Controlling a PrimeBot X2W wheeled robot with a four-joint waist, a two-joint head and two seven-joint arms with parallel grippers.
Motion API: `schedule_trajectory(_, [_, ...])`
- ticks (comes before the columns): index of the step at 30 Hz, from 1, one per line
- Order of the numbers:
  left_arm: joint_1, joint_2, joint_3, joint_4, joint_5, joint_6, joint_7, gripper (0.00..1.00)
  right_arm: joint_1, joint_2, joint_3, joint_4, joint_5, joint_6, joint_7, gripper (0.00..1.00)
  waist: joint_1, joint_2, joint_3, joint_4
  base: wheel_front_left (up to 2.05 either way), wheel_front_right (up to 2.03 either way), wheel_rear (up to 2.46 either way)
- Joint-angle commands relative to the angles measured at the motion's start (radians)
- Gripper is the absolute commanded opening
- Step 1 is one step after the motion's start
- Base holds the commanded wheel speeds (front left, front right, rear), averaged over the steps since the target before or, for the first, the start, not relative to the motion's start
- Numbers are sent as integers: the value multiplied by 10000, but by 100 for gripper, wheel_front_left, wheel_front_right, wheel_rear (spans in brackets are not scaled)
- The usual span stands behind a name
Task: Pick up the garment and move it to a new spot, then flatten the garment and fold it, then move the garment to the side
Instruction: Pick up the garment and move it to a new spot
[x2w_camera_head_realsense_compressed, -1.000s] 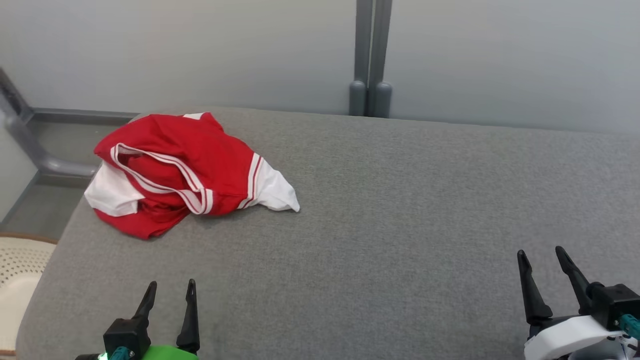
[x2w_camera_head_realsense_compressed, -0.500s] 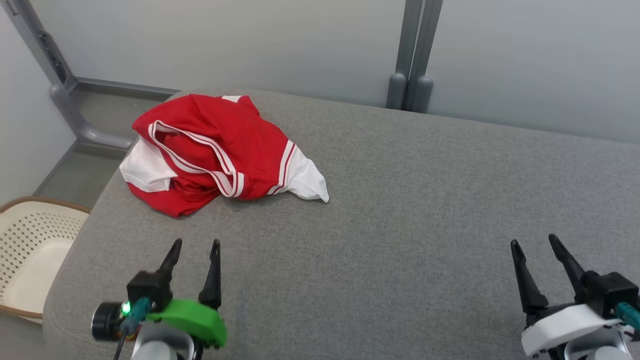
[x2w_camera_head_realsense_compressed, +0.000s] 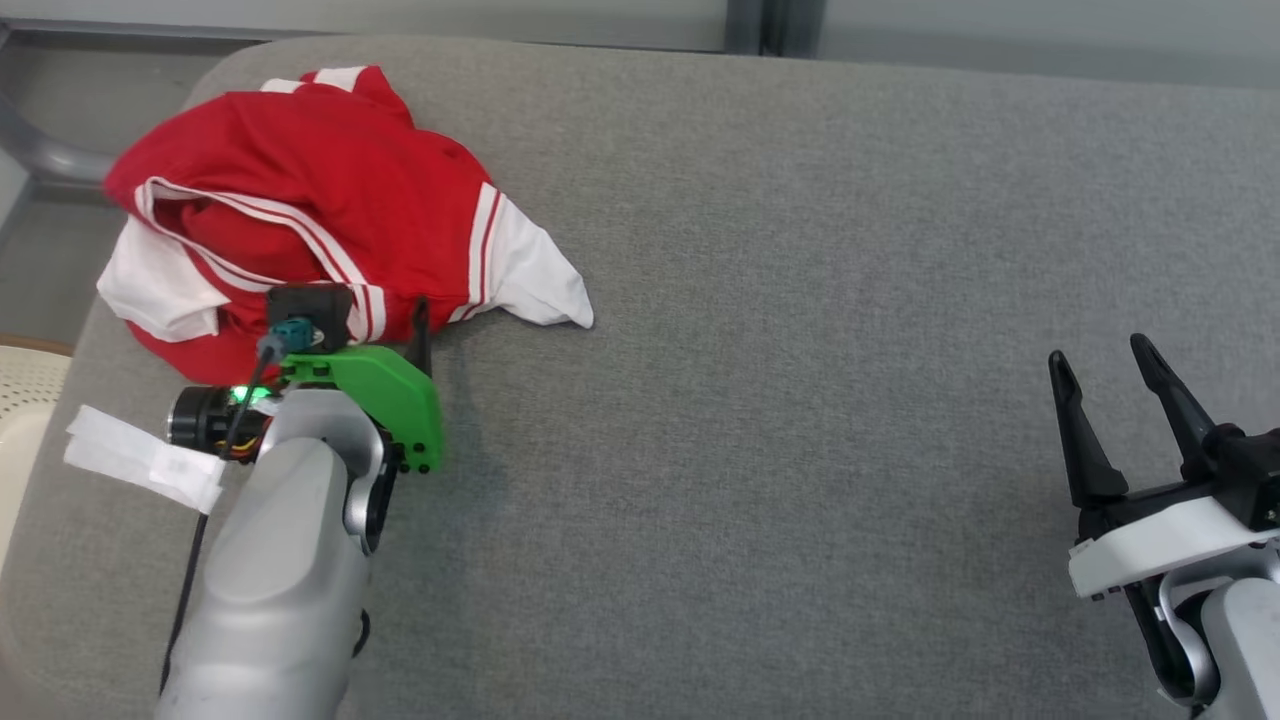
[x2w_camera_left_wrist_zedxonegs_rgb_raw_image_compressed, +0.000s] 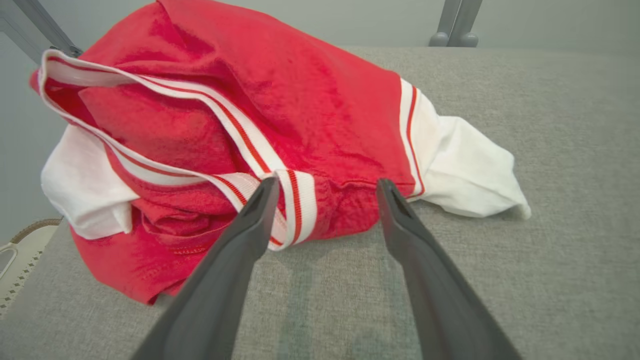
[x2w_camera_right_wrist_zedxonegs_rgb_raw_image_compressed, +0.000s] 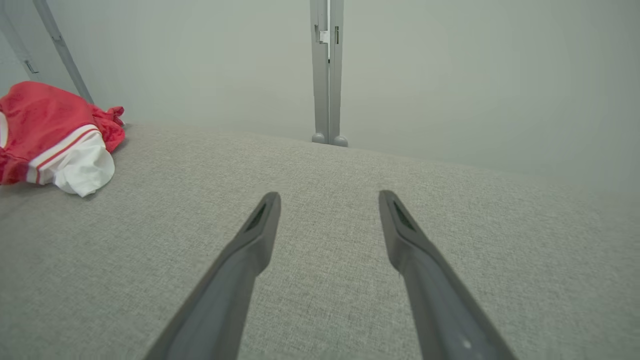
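Observation:
The garment (x2w_camera_head_realsense_compressed: 300, 190) is a crumpled red jersey with white sleeves and striped trim, lying at the far left of the grey padded surface (x2w_camera_head_realsense_compressed: 800, 300). My left gripper (x2w_camera_head_realsense_compressed: 385, 318) is open at its near edge. In the left wrist view the left gripper (x2w_camera_left_wrist_zedxonegs_rgb_raw_image_compressed: 325, 187) has its two fingertips at the hem of the garment (x2w_camera_left_wrist_zedxonegs_rgb_raw_image_compressed: 325, 110), straddling a striped band, with nothing clamped. My right gripper (x2w_camera_head_realsense_compressed: 1100, 355) stands open over bare surface at the right, far from the cloth. From the right wrist view the right gripper (x2w_camera_right_wrist_zedxonegs_rgb_raw_image_compressed: 327, 197) holds nothing, and the garment (x2w_camera_right_wrist_zedxonegs_rgb_raw_image_compressed: 45, 120) lies at the far left.
A pale perforated basket (x2w_camera_head_realsense_compressed: 25, 380) sits beyond the surface's left edge. A grey wall with a double post (x2w_camera_right_wrist_zedxonegs_rgb_raw_image_compressed: 327, 75) runs behind the far edge. A white tape tag (x2w_camera_head_realsense_compressed: 140, 455) hangs from my left arm. The surface's left edge lies just past the garment.
The head camera has tilted down. My left arm has reached forward from the near edge to the garment's hem. Both grippers stay open; the garment has not shifted.

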Motion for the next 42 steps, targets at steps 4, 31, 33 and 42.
schedule_trajectory(4, [-549, 308, 221, 929, -30, 433, 16, 100, -203, 90, -31, -3, 85, 1, -35, 100, 0, 0, 921, -1182, 0, 0, 0])
schedule_trajectory(31, [-398, 1811, -375, -6644, -792, -912, 2404, 0, 1467, 1349, -436, 463, -153, 1, -35, 100, 0, 0, -2096, -1382, 0, 0, 0])
schedule_trajectory(33, [-284, 2061, -185, -8076, -1036, -886, 3248, 0, 1570, 1401, -479, 459, -177, 1, -35, 100, 0, 0, -2179, -1493, 0, 0, 0])
schedule_trajectory(42, [-337, 2495, 346, -12283, -2819, -722, 6136, 0, 1778, 1523, -666, 505, -178, 1, -35, 100, 0, 0, -2252, -2094, 0, 0, 0])
